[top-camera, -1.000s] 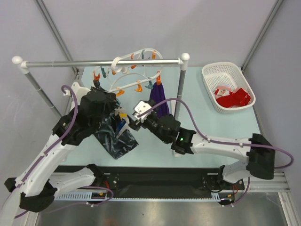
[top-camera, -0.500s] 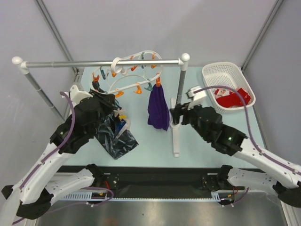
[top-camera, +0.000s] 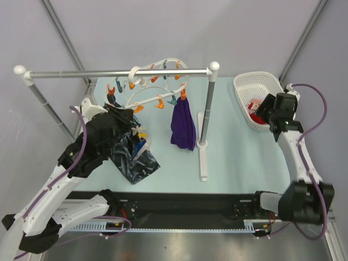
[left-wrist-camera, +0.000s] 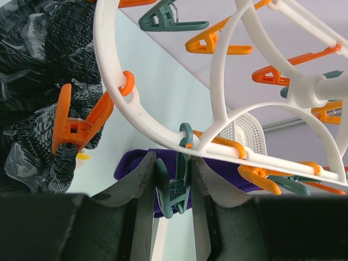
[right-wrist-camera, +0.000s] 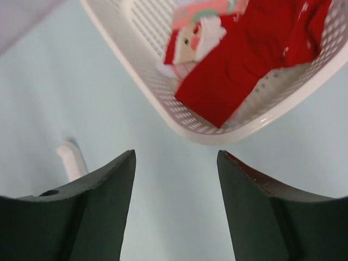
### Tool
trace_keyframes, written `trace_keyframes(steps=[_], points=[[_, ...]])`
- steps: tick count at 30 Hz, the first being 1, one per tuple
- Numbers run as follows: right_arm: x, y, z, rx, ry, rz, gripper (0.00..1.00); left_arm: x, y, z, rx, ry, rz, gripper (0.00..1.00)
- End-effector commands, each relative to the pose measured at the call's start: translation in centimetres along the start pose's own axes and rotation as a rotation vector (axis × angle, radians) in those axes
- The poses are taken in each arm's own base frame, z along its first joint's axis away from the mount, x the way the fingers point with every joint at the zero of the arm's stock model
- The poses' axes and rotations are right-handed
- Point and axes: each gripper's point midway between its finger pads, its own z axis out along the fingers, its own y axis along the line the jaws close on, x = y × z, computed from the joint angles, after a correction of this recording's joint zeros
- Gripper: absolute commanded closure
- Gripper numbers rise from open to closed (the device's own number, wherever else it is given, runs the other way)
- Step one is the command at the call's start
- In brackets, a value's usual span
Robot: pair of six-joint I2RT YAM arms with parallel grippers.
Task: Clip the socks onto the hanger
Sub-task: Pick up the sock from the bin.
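Observation:
The white oval hanger (top-camera: 145,92) hangs by its hook from the grey rail, with orange and teal clothespins around its rings; it fills the left wrist view (left-wrist-camera: 109,81). My left gripper (left-wrist-camera: 173,163) is shut on a teal clothespin (left-wrist-camera: 174,187) that dangles from the outer ring. Red socks (right-wrist-camera: 255,60) and a salmon-pink sock (right-wrist-camera: 201,22) lie in the white basket (top-camera: 244,87) at the right. My right gripper (right-wrist-camera: 175,157) is open and empty, over the table just in front of the basket's rim (right-wrist-camera: 141,60).
A purple cloth (top-camera: 183,125) hangs clipped from the hanger. A dark navy patterned cloth (top-camera: 133,157) hangs by my left arm, held by an orange clothespin (left-wrist-camera: 76,128). The grey rail (top-camera: 109,72) stands on a post (top-camera: 206,109) with a white foot (top-camera: 202,163).
My right arm has swung from the hanger at the middle, past the rail post, over to the basket at the right. My left arm has shifted only slightly at the hanger.

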Motion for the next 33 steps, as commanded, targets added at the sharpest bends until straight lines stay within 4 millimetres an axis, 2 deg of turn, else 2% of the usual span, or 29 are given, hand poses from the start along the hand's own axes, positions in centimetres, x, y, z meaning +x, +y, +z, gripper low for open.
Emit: trace_keyframes(steps=[1,2,3,5,6,8,13,20,21,26,33], points=[[-2.9,0.5,3.7,-0.068,-0.005,0.061,0.32,1.0,0.8,0.0,-0.014,0.037,0.019,1.0],[-4.1,-0.9,4.7,-0.045,-0.028,0.089,0.33,0.9,0.8,0.0,-0.013,0.037,0.013,1.0],[-3.7,-1.6,6.6,-0.038,-0.002,0.104,0.34,1.0,0.8,0.0,-0.015,0.04,0.014,1.0],[-5.3,-3.2,8.4,-0.032,-0.043,0.122,0.37,0.9,0.8,-0.1,-0.014,0.035,0.005,1.0],[-4.5,-3.7,9.8,-0.044,-0.002,0.136,0.42,0.8,0.9,-0.1,-0.017,0.03,0.002,1.0],[-5.4,-4.3,10.9,-0.046,-0.04,0.133,0.49,0.8,0.8,0.0,-0.014,0.028,0.0,1.0],[-5.6,-7.5,13.5,0.021,-0.081,0.133,0.47,1.5,1.3,0.1,-0.016,0.04,0.005,1.0],[-6.6,-9.7,14.4,0.117,-0.116,0.111,0.48,0.6,1.0,0.2,-0.001,0.004,0.04,1.0],[-7.4,-10.8,14.3,0.181,-0.136,0.109,0.49,0.4,1.0,0.1,0.0,-0.002,0.042,1.0],[-6.1,-12.9,14.2,0.249,-0.101,0.102,0.51,-0.1,0.8,0.0,0.007,-0.016,0.053,1.0],[-4.6,-13.4,15.5,0.233,-0.057,0.087,0.5,0.2,0.6,0.1,0.013,-0.004,0.058,1.0]])
